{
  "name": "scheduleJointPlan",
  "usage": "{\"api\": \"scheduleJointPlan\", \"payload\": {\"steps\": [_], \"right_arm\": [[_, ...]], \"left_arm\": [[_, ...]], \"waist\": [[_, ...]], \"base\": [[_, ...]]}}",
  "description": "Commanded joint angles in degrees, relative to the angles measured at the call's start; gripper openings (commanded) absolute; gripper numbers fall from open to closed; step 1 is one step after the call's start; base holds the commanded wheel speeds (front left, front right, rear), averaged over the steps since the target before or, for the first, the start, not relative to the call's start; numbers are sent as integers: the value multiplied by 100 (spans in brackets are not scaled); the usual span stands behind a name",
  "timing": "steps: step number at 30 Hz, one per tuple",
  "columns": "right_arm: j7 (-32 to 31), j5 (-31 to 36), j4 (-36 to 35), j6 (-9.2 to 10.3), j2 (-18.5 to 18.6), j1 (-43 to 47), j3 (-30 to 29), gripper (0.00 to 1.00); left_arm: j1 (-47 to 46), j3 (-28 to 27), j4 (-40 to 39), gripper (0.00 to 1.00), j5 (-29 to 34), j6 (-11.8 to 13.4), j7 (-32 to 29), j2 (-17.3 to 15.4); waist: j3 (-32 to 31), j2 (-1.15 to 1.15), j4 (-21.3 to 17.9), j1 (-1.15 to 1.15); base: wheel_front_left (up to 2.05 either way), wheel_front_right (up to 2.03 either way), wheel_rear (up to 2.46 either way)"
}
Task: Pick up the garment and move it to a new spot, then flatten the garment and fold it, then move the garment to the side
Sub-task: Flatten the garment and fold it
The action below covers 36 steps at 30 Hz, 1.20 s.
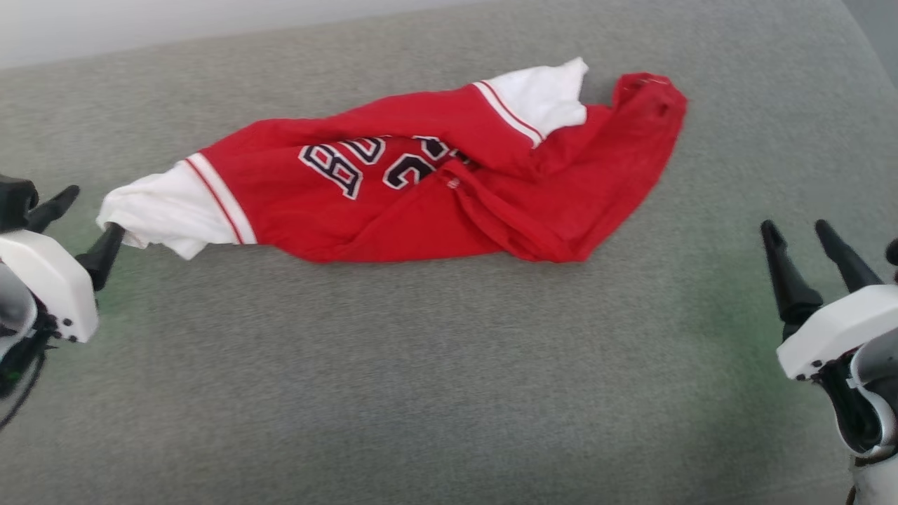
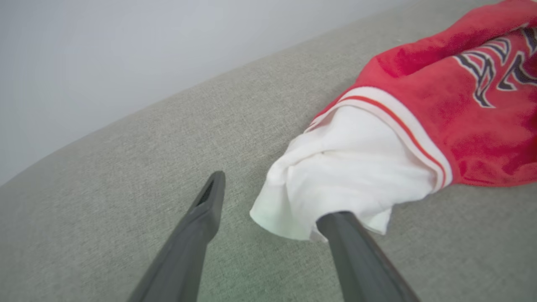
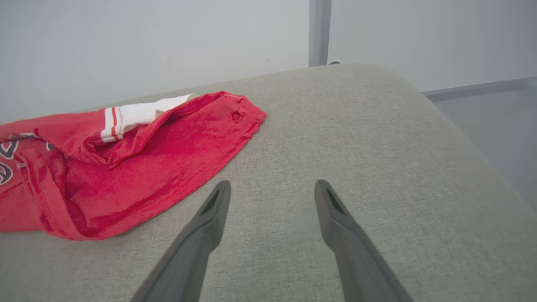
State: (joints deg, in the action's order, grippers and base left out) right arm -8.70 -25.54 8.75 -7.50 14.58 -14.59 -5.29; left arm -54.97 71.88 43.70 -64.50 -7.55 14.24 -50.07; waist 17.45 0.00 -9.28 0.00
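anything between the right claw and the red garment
Nothing: only bare grey upholstery separates the right claw from the garment, as the head view and right wrist view show.

— Can you read the lettering (image 1: 351,165) on the shirt (image 1: 393,210)?
— Not fully. A fold swallows its middle, and in the left wrist view the picture's edge cuts it short.
— And the left hand (image 1: 92,209)?
— Its body runs off the head view's left edge. One fingertip (image 2: 342,224) meets the white sleeve end; whether it touches the cloth, I cannot tell.
— The right hand (image 1: 794,225)?
— Its arm is cut off at the lower right corner.
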Motion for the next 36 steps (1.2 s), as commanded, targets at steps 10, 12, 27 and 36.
{"api": "scheduleJointPlan", "payload": {"steps": [10, 12, 27, 36], "right_arm": [[-1417, -111, -411, 3, 972, -164, 1613, 100], [-1662, -194, -456, 3, 1176, -271, 1847, 100], [-2562, -695, -62, 3, 2006, -1108, 2830, 100], [-3179, -879, 561, 2, 2286, -1405, 3526, 100]], "left_arm": [[1912, -2984, -1821, 100, 1281, 1076, 101, 972], [2489, -3565, -2165, 100, 1728, 1209, 100, 1283], [4586, -6083, -3339, 100, 4027, 752, 102, 3317], [4942, -6685, -3622, 100, 4826, 283, 102, 4080]], "waist": [[-301, 0, 1007, 0], [-310, 0, 1183, 0], [-337, 0, 2078, 0], [-226, 0, 2392, 0]], "base": [[0, 0, 0], [0, 0, 0], [0, 0, 0], [0, 0, 0]]}}
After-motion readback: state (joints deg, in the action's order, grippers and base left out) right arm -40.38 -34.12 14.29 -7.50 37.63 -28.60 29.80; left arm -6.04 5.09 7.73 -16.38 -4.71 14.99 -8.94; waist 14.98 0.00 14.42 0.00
